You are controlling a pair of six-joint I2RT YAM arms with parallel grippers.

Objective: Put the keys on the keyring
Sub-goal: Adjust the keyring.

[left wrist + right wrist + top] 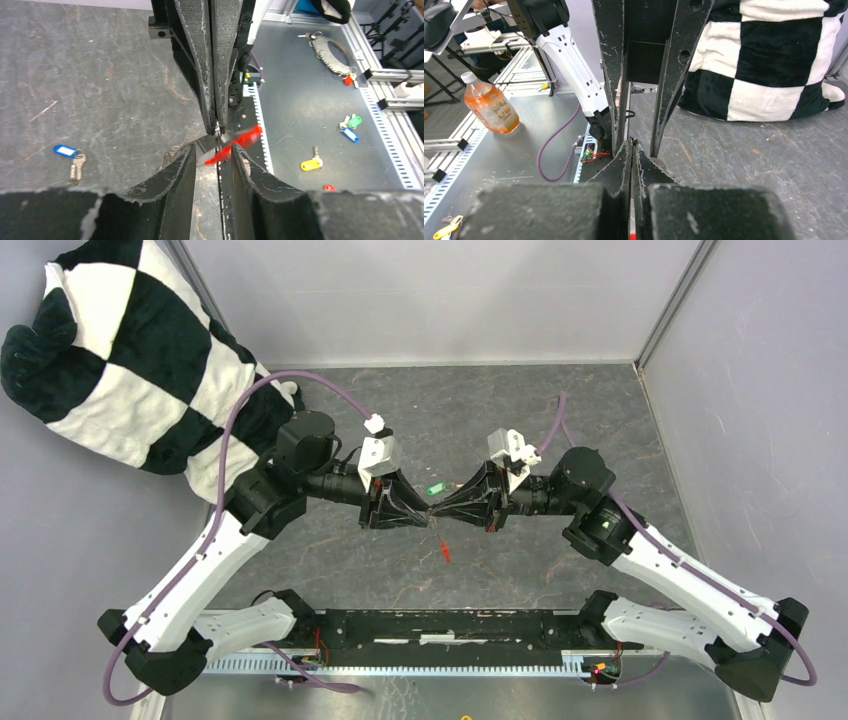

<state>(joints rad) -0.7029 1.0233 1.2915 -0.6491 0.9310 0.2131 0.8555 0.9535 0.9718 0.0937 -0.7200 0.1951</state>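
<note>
Currently right claw [632,146] is pinched shut on the keyring [233,145] in mid-air, its red tag blurred. Left claw [214,150] gapes beside it. Green key [435,487] and blue key [66,150] lie on the counter [100,75]. Risk: the thin pinch slips and the ring drops.

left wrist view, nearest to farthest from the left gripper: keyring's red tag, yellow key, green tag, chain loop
1. keyring's red tag, just ahead, centre
2. yellow key, lower right
3. green tag, right
4. chain loop, top right
</note>
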